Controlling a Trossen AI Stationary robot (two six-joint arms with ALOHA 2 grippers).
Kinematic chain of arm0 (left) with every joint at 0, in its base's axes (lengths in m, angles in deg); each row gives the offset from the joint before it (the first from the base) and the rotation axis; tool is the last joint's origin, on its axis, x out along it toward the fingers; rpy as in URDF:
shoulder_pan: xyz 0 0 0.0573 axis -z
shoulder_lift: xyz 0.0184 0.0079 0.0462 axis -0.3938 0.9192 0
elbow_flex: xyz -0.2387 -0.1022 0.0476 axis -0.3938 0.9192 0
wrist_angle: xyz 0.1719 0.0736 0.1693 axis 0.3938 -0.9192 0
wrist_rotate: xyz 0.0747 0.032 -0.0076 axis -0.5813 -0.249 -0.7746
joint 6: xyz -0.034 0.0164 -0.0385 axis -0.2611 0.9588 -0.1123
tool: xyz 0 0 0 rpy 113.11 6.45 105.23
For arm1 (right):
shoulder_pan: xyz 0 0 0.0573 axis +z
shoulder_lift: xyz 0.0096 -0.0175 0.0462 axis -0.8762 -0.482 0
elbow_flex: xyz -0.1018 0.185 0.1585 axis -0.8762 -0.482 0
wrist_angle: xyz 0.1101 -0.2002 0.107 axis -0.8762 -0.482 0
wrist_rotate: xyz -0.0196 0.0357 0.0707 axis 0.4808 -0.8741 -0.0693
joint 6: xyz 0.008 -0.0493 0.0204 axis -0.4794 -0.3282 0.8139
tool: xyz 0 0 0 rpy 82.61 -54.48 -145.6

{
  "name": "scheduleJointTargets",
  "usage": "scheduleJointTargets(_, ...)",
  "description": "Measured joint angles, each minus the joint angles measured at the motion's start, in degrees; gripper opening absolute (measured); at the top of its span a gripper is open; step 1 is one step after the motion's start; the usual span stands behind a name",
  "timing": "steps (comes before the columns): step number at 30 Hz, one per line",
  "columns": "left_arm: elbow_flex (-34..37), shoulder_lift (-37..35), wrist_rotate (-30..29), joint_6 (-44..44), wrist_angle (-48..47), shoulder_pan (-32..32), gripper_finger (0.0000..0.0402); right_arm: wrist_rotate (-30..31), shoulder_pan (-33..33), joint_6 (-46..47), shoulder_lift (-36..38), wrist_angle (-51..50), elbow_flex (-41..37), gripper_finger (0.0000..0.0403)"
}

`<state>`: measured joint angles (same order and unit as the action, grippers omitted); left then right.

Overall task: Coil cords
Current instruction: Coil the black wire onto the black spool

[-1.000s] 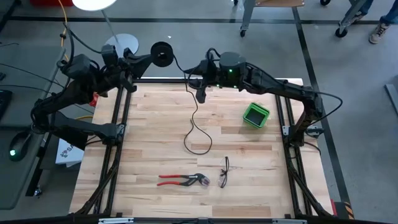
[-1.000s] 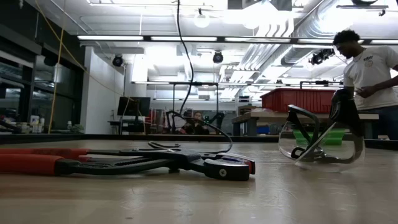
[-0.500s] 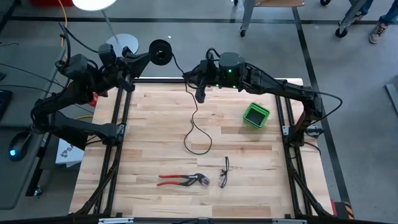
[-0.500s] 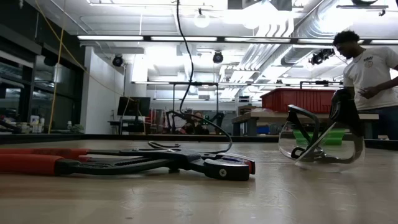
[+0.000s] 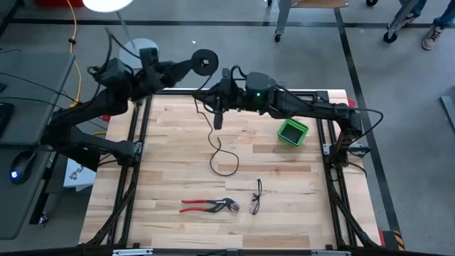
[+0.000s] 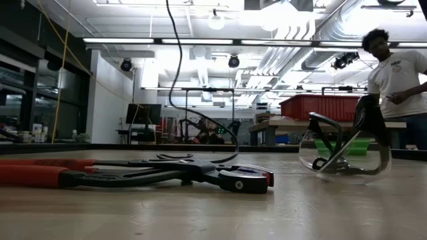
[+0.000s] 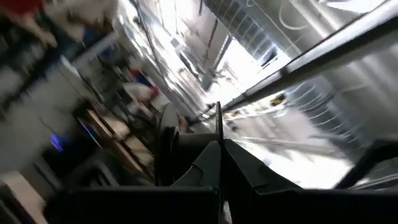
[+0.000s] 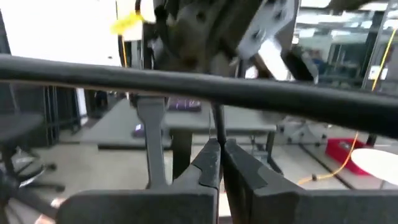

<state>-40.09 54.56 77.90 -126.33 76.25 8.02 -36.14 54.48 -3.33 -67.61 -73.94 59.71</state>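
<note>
While the reel [image 5: 206, 60] hangs past the tabletop's [image 5: 170, 163] far edge, in the left gripper's [image 5: 193, 64] closed fingers | right gripper [image 5: 218, 119] beside it, fingers apparently pinching the thin black cord [image 5: 220, 153] | winding part done: loose loop lies mid-tabletop below the reel | cord thin, limp, black

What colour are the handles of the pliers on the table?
Red, on the long-handled pliers lying on the wooden table; clearest in the high view.
</note>
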Motion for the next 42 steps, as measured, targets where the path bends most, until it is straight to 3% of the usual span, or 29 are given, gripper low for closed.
scheduleJointTargets(6, 0.0, 0.93, 3.53, -17.24, 0.29, 0.15, 0.0, 1.87, -1.19, 0.43, -0.5, 6.36, 0.0, 0.0001)
scheduleJointTargets(11, 0.0, 0.93, 4.25, -23.81, -0.07, 1.06, 0.0, 1.86, -2.29, 0.43, -0.52, 7.53, 0.0, 0.0)
scheduleJointTargets(20, 0.0, 0.93, 3.34, -24.96, -4.0, 1.84, 0.0, 0.83, -2.7, 0.41, -0.61, 10.16, -0.02, 0.0)
scheduleJointTargets(24, 0.0, 0.77, 7.01, -28.7, -5.1, 1.76, 0.0, 0.61, -3.46, 0.41, -0.61, 10.2, -0.02, 0.0)
scheduleJointTargets(33, -0.02, -3.09, 9.57, -32.7, -15.95, 2.44, 0.0, 0.17, -5.43, -0.79, -0.55, 9.77, -0.07, 0.0)
scheduleJointTargets(42, -0.09, -6.29, 10.6, -29.59, -27.02, 2.48, 0.0, -0.64, -6.33, -1.51, -0.41, 8.27, -0.07, 0.0)
